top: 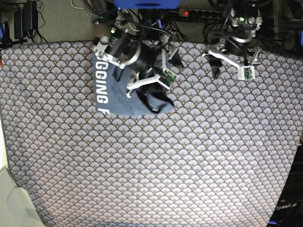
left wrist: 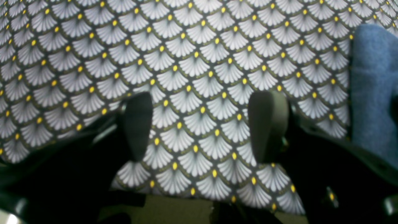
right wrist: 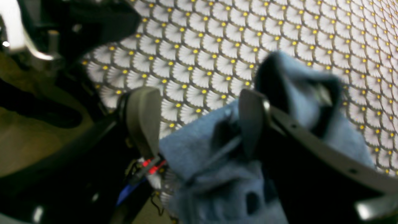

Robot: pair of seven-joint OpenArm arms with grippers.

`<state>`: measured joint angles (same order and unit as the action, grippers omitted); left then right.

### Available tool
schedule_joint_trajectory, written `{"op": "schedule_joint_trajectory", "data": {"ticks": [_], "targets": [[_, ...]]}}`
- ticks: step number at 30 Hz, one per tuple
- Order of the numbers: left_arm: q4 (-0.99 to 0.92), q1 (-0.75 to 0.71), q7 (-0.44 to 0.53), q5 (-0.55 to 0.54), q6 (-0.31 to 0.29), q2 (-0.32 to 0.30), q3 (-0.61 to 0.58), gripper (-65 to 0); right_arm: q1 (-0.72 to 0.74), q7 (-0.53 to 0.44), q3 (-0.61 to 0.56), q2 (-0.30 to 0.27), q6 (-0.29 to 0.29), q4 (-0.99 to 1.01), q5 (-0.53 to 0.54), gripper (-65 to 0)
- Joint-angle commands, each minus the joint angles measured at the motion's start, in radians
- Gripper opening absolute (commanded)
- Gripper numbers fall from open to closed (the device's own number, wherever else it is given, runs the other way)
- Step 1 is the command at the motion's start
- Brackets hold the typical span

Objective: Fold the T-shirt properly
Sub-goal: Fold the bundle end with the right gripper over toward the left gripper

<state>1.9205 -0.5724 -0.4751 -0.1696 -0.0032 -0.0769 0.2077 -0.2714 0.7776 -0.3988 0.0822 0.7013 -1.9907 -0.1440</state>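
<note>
From my station I see the T-shirt bunched into a compact slate-blue heap near the far edge of the counter, toward the base view's left. White capital lettering runs down the shirt's outer edge there, partly covered by the arm. The scallop-patterned tablecloth lies flat under the shirt and spreads out from it on every side.

My right gripper sits directly over the shirt. In its wrist view the fingers stand well apart: one pad is over bare tablecloth just beside the shirt's edge, and the other is up against a raised fold of blue fabric. Cloth lies between and under them, but they are not closed on it. That picture is blurred, so I cannot tell whether the second pad actually touches the fold.

My left gripper is well apart from the shirt, off to its side along the counter's far edge, on the base view's right. Its fingers are spread wide with only tablecloth between them. In the left wrist view a strip of the blue shirt shows at the frame's right edge, clear of the pads.
</note>
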Motion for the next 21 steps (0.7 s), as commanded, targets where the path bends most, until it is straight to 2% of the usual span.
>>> {"op": "schedule_joint_trajectory", "data": {"ticks": [1, 15, 21], "targets": [[0.02, -0.004, 0.02, -0.003, -0.002, -0.002, 0.003, -18.3, 0.011, -0.022, 0.011, -0.011, -0.003, -0.02, 0.01, -24.7], [0.012, 0.005, 0.02, -0.003, -0.002, -0.001, 0.005, -18.3, 0.073, -0.039, 0.192, -0.019, -0.003, -0.026, 0.011, -24.7], [0.018, 0.004, 0.02, -0.003, -0.002, -0.001, 0.005, -18.3, 0.087, -0.033, 0.16, -0.017, -0.003, -0.008, 0.013, -24.3]]}}
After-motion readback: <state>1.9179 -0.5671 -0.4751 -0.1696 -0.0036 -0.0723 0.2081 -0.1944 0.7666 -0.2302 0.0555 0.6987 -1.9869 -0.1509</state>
